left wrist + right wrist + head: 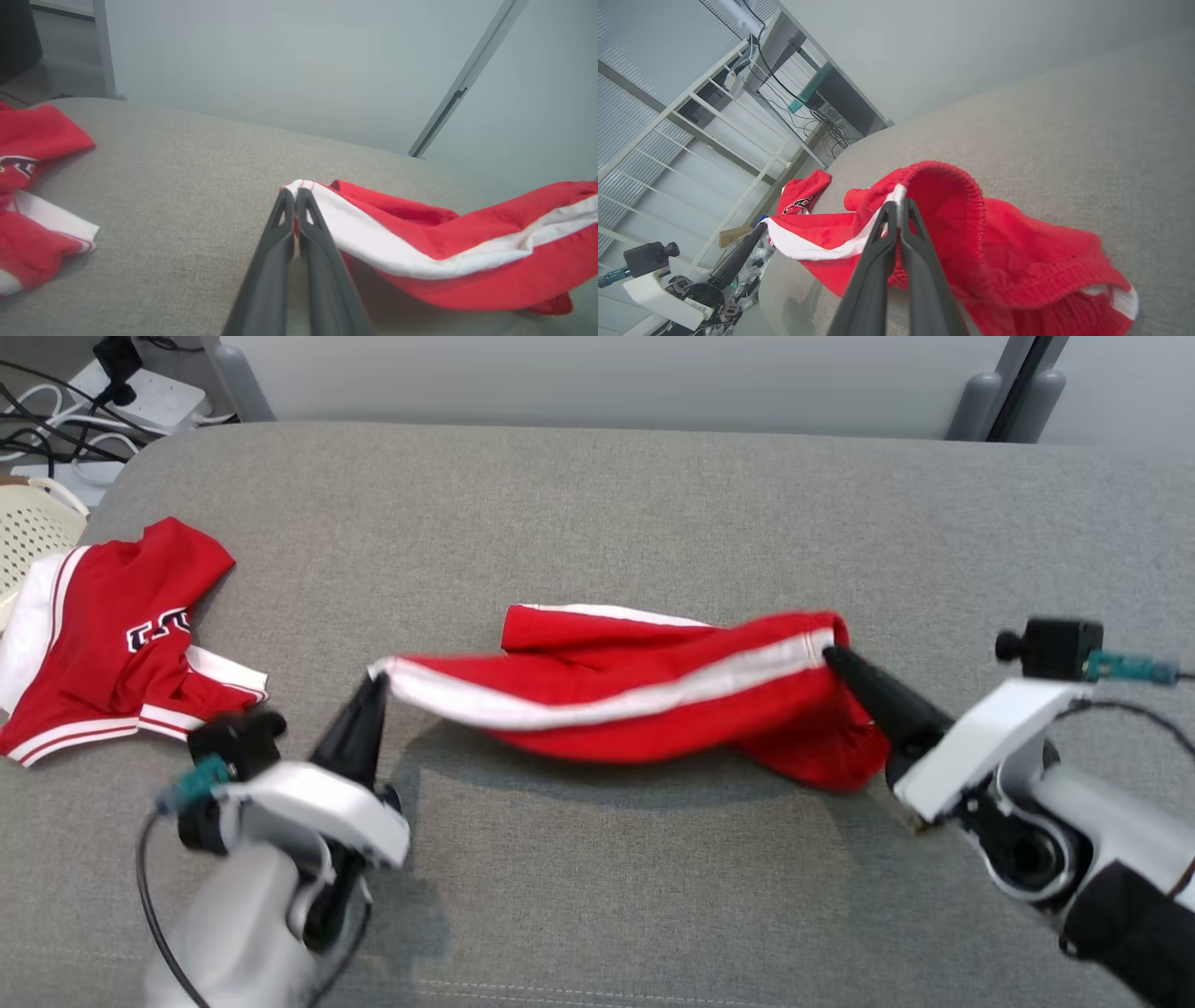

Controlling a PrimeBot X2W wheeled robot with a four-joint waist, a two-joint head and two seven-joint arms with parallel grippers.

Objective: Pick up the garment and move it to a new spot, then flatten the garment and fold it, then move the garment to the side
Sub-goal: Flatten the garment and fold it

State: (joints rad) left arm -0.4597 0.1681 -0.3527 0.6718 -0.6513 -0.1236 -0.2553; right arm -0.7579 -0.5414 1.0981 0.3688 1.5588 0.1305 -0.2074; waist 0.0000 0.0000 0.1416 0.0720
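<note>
On the grey padded surface (597,504), near its middle, red shorts (653,700) with a white side stripe are slung between both arms, sagging low along the bottom edge. Left gripper (376,683) pinched tight on the white-edged leg corner; right gripper (831,658) pinched tight on the elastic waistband end. Red jersey (112,644) lies crumpled well apart at the left edge, near a pale basket (28,527).

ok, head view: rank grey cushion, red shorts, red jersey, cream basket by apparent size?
1. grey cushion
2. red shorts
3. red jersey, not far behind the shorts; its left edge is cropped
4. cream basket, mostly cut off by the frame, so its true size is unsure
</note>
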